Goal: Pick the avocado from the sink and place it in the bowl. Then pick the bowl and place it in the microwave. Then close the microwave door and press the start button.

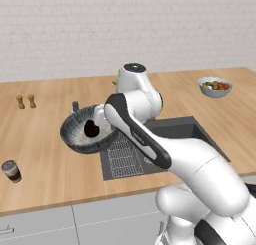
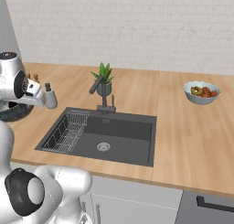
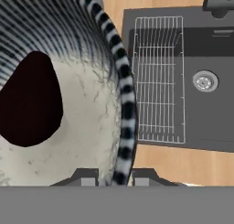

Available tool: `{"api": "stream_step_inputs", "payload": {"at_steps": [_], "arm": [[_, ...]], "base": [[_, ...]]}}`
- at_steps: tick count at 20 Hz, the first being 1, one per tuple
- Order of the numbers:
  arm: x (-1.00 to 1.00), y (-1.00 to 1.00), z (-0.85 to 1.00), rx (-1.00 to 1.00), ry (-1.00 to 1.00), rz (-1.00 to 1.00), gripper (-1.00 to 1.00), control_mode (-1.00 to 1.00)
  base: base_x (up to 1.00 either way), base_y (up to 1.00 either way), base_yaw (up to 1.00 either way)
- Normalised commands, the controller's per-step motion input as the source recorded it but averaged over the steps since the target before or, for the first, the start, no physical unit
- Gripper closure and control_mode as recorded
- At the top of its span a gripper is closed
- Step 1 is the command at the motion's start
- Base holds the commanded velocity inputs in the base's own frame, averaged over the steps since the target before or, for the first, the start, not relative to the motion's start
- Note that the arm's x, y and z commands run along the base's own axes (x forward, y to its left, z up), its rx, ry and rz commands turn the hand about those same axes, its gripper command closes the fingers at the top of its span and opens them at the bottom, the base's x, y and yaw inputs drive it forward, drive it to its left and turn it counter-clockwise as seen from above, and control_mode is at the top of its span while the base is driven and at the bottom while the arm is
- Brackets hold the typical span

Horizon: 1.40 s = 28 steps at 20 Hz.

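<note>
The bowl (image 1: 80, 134), dark and streaked outside and pale inside, is tilted a little above the counter just left of the sink (image 1: 185, 130). The near-black avocado (image 1: 91, 128) lies inside it. In the hand view the avocado (image 3: 29, 99) rests against the speckled inner wall of the bowl (image 3: 87, 122). My gripper (image 3: 116, 178) is shut on the bowl's rim, one finger inside and one outside. The sink (image 2: 130, 143) holds a wire rack (image 2: 68, 129) and a drain. The bowl's edge (image 2: 13, 111) peeks out beside my arm. The microwave is out of view.
A small light bowl of fruit (image 1: 215, 86) stands at the back right of the counter. Behind the sink are a dark faucet (image 2: 103, 93), a potted plant (image 2: 104, 77) and a soap dispenser (image 2: 50, 98). Two shakers (image 1: 25, 101) and a coffee cup (image 1: 11, 170) stand to the left.
</note>
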Motion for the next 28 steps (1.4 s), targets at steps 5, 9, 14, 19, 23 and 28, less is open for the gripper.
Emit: {"api": "stream_step_inputs", "payload": {"at_steps": [5,9,14,19,23,28], "arm": [[-0.03,-0.97,0.97,-0.17,0.00,0.00,1.00,-1.00],[-0.17,-0.76,0.60,0.00,-0.10,-0.02,1.00,-1.00],[-0.11,-0.73,0.45,0.09,-0.24,-0.08,1.00,-1.00],[0.00,-0.59,0.08,0.13,-0.29,-0.17,1.00,-1.00],[0.00,-0.39,0.05,0.07,-0.28,-0.24,1.00,-1.00],[-0.24,-0.40,0.04,0.10,-0.15,-0.14,1.00,-1.00]], "base": [[0.00,0.00,0.00],[0.00,0.00,0.00],[0.00,0.00,0.00],[0.00,0.00,0.00],[0.00,0.00,0.00],[0.00,0.00,0.00]]}}
